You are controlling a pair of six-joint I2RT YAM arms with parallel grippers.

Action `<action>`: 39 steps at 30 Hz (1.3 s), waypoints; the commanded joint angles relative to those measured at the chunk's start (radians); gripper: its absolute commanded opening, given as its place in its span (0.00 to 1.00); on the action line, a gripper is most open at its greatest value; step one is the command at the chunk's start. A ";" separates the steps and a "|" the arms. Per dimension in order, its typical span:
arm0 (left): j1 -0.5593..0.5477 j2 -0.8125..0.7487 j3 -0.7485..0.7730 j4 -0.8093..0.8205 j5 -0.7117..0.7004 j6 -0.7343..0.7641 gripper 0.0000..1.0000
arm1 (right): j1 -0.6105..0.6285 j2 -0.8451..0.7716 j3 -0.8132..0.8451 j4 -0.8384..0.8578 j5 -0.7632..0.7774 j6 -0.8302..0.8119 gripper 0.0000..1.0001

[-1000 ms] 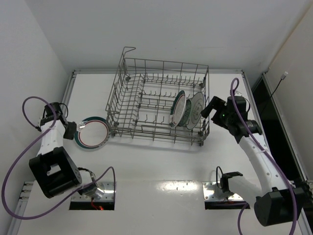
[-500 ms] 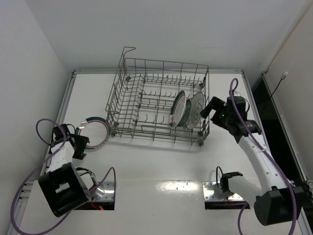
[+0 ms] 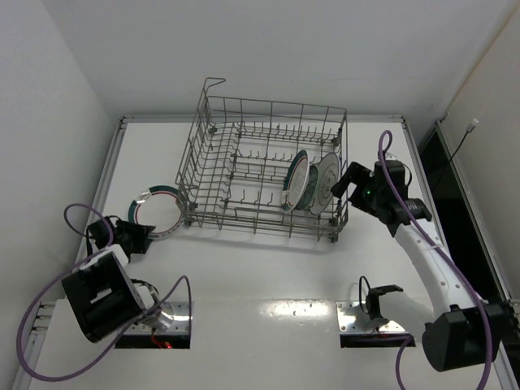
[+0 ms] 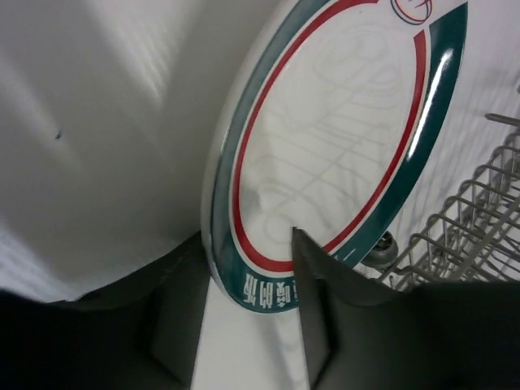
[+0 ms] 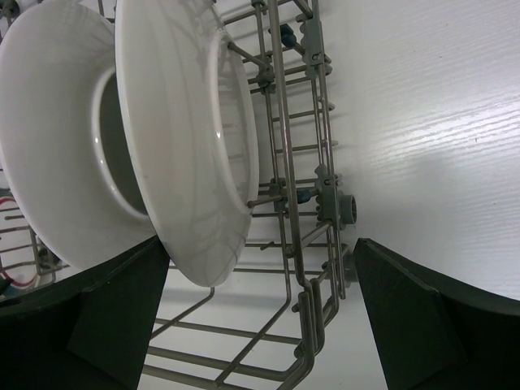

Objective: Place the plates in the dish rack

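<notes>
- Left gripper (image 3: 136, 236) part-spread, straddling rim of plate (image 3: 159, 210) lying on worktop (image 3: 268, 276) beside rack (image 3: 192, 166).
- Right gripper (image 3: 344, 185) spread wide, hovering at rack's right end.

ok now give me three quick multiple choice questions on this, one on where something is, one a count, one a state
1. Where is the teal-and-red rimmed plate relative to the dish rack?
A inside it
B on top of it
C outside it, by its left end

2. How many plates stand in the rack?
A one
B three
C four

3. How are the right fingers?
A spread wide, holding nothing
B shut on a plate
C shut and empty

Key:
1 C, the top view shows it outside the rack's left wall.
2 B, three plates stand on edge near the right end.
3 A, the right wrist view shows both fingers far apart with nothing gripped.
</notes>
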 commanded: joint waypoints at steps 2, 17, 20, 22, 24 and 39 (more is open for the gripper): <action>0.037 0.116 -0.075 0.095 0.052 0.028 0.25 | 0.004 0.011 -0.003 0.044 -0.008 -0.009 0.93; 0.069 0.049 0.244 -0.050 0.154 -0.131 0.00 | 0.004 0.009 0.006 0.053 -0.026 -0.009 0.93; 0.046 0.020 0.279 -0.031 0.163 -0.204 0.00 | 0.004 -0.003 0.006 0.053 -0.035 -0.009 0.93; 0.019 -0.014 0.311 -0.031 0.154 -0.254 0.00 | 0.004 -0.014 0.006 0.053 -0.035 -0.009 0.93; 0.005 -0.033 0.346 -0.031 0.145 -0.279 0.00 | 0.004 -0.014 0.006 0.062 -0.046 -0.009 0.93; -0.191 -0.077 0.865 -0.151 0.094 -0.294 0.00 | 0.004 -0.069 0.028 0.259 -0.289 0.026 0.94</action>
